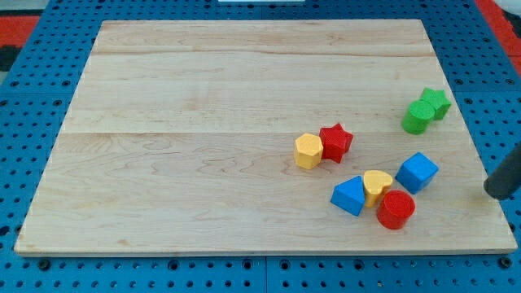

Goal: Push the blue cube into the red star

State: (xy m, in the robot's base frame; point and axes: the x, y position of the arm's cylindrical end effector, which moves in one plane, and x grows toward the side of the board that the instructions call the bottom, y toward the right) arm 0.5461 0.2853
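Note:
The blue cube (418, 172) lies on the wooden board at the view's lower right. The red star (335, 142) lies up and to the left of it, touching a yellow hexagon block (308, 150) on its left. My tip (492, 194) is at the board's right edge, to the right of and slightly below the blue cube, apart from it. The rod enters from the view's right edge.
A blue triangular block (350, 195), a yellow heart block (377, 185) and a red cylinder (396, 209) cluster just left of and below the blue cube. A green cylinder (418, 116) and a green star (435, 102) touch at the upper right. The wooden board (203, 122) sits on a blue pegboard.

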